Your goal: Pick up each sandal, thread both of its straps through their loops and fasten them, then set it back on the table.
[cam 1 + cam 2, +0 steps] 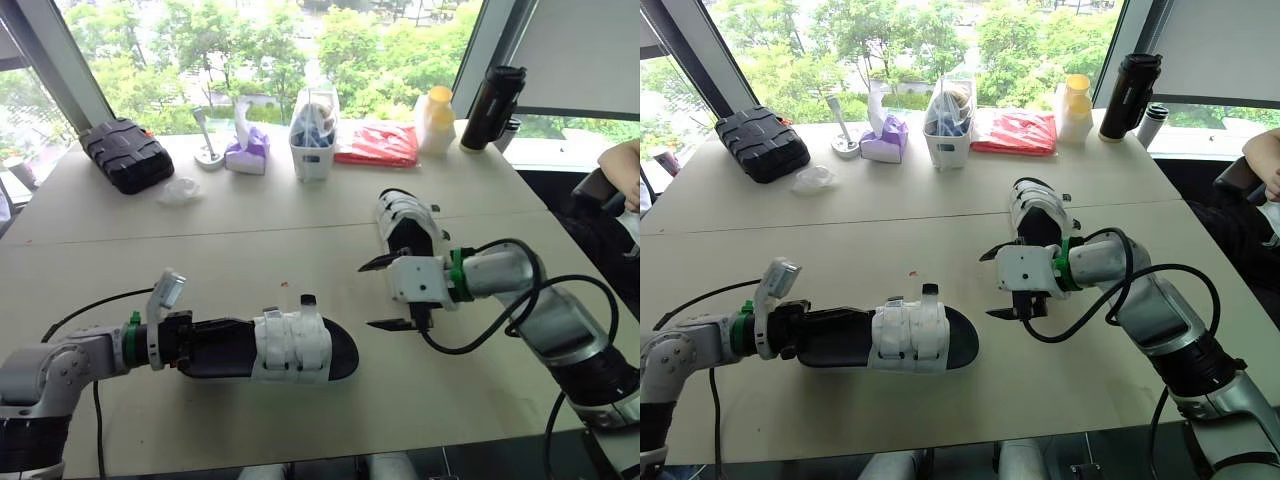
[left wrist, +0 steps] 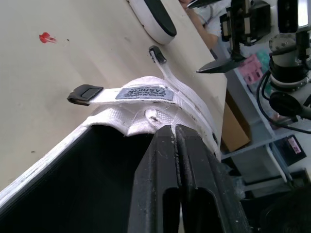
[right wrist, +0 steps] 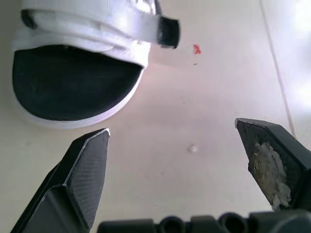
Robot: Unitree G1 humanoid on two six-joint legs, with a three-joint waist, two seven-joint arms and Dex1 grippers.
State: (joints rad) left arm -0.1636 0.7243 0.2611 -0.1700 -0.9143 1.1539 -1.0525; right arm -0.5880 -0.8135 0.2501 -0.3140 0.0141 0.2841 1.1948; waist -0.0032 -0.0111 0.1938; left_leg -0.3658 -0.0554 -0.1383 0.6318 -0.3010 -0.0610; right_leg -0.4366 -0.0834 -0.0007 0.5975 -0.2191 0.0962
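— How far along is it looking to you?

— Roughly midway, I'm guessing. The near sandal (image 1: 270, 350) is lying on the surface (image 1: 300, 240) toward seven o'clock. The left gripper (image 2: 175, 133) is reaching over its heel end, fingers pressed tight together.

— Are its straps done?

— Both straps (image 1: 290, 345) are lying across the top, and a black tab (image 2: 85, 93) is sticking out past the white band, so they are looking threaded to me. Whether they are pressed down and fastened, I'm not managing to tell from here.

— And the other arm?

— The right gripper (image 1: 368, 296) is hovering just above the surface, a little past that sandal's toe at about one o'clock of it. Its jaws are spread wide, carrying nothing and touching nothing.

— The second one?

— The far sandal (image 1: 405, 225) is resting out toward two o'clock, just behind the right gripper. White bands are crossing it too, but I'm not making out loops or ends.

— So what's remaining?

— I'm thinking the near one is needing a final press. The far one is either finished or waiting its turn, and I'm not able to say which.
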